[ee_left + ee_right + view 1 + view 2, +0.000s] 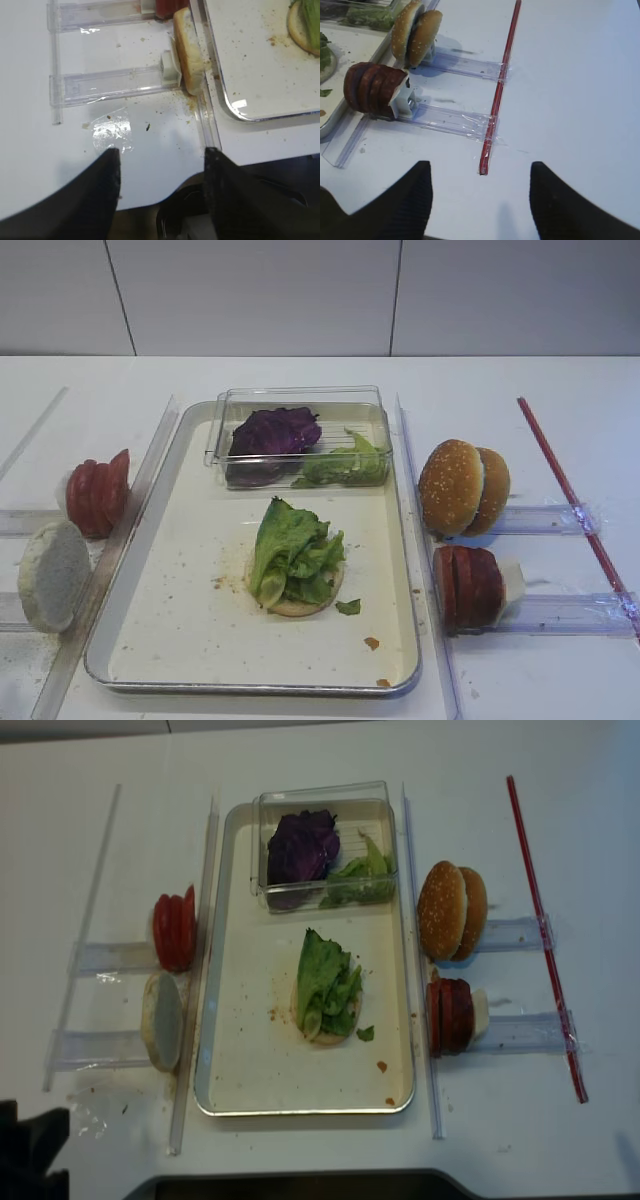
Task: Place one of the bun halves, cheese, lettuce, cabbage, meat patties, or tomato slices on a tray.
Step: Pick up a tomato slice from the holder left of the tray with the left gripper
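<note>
from my station, far left on the white tabletop, the thin flat bright-red tomato slices stand on edge in a clear plastic rack, with a pale flat-faced bun half just in front of them; my left gripper hangs low over bare tabletop near that bun, jaws apart and holding nothing; in the middle, the large shallow silver-rimmed tray carries a bun base under crinkled green lettuce; right of it stand the sesame bun domes and thick dark brown-red meat patties; my right gripper waits partly open, empty; i judge another layer is due, so next i must reach in and close on one piece.
</note>
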Motion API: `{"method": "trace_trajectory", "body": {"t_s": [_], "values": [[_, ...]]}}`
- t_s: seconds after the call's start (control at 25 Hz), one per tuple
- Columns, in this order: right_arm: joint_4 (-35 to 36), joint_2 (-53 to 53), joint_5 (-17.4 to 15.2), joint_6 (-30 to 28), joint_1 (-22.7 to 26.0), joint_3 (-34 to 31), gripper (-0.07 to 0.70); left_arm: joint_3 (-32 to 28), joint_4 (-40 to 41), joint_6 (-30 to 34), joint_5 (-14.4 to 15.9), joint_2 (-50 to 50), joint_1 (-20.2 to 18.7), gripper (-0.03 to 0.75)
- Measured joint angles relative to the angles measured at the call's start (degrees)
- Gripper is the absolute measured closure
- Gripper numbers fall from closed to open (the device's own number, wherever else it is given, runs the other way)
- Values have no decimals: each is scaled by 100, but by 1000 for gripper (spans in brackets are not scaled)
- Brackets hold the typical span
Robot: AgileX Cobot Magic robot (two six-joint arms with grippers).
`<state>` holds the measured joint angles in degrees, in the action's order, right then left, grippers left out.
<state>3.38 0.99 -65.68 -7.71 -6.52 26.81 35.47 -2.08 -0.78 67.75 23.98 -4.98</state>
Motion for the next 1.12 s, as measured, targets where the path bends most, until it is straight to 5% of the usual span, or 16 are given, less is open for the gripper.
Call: {"method": "trace_trajectory", "body": {"t_s": [0.72, 1.12], "values": [[0, 0, 12, 10, 0, 0, 176, 2814, 0, -299, 330, 4243, 0, 357], [0, 0, 12, 10, 0, 0, 230, 4199, -41, -289, 330, 5660, 0, 357]]}}
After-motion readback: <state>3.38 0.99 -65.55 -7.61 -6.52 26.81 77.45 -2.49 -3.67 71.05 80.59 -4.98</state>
